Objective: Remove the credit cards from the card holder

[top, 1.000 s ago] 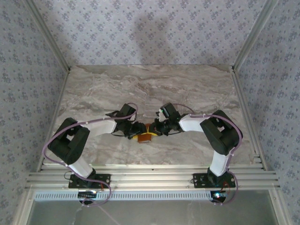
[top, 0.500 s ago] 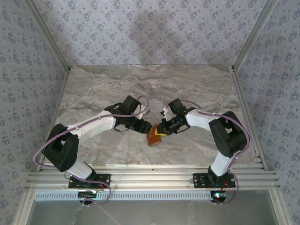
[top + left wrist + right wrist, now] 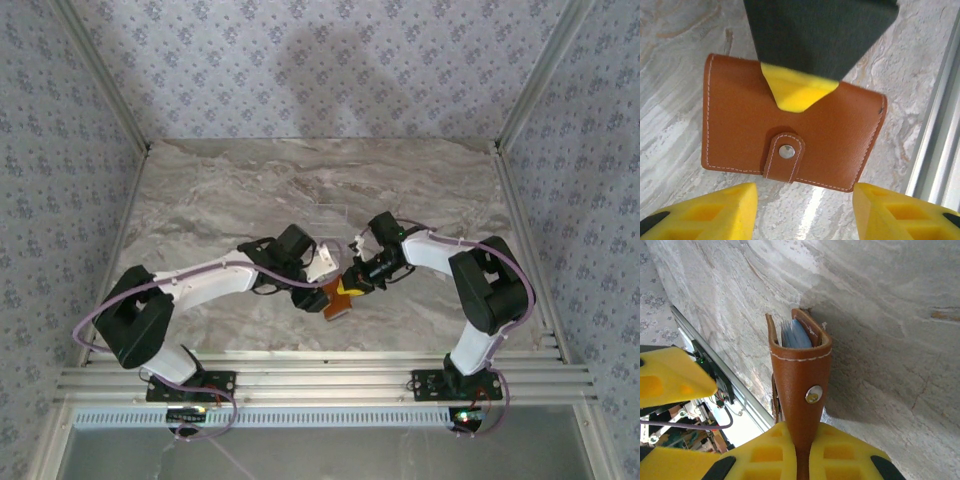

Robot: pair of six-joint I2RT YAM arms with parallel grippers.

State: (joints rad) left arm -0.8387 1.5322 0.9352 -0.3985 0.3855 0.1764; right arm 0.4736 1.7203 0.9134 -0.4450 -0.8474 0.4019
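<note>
**Item: card holder** (image 3: pixel 337 299). Orange-brown leather, folded shut. It is held toward 6 o'clock above the marble surface (image 3: pixel 250 190), between the two arms. In the left wrist view its strap (image 3: pixel 785 156) hangs at 6 o'clock on the outer face, with the stud pressed home.

**Contents: credit cards.** Not drawn. Grey-blue leaves show in the holder's open end in the right wrist view. Whether these are cards or lining cannot be told.

**Right gripper** (image 3: pixel 799 446). Comes in from 2 o'clock and is clamped narrow on the card holder (image 3: pixel 800 372), which it holds edge-on.

**Left gripper** (image 3: pixel 801 202). Comes in from 9 o'clock with its jaws at middling width. It holds nothing and stands just short of the holder's strap edge.

**Step in hand (judged).** Early: the holder is presented and steadied, and unfastening has not begun.

**Next move calls for.** The left gripper should take the strap's tip and peel it off the stud while the right gripper holds firm. The fold can then be spread to reach the cards.
</note>
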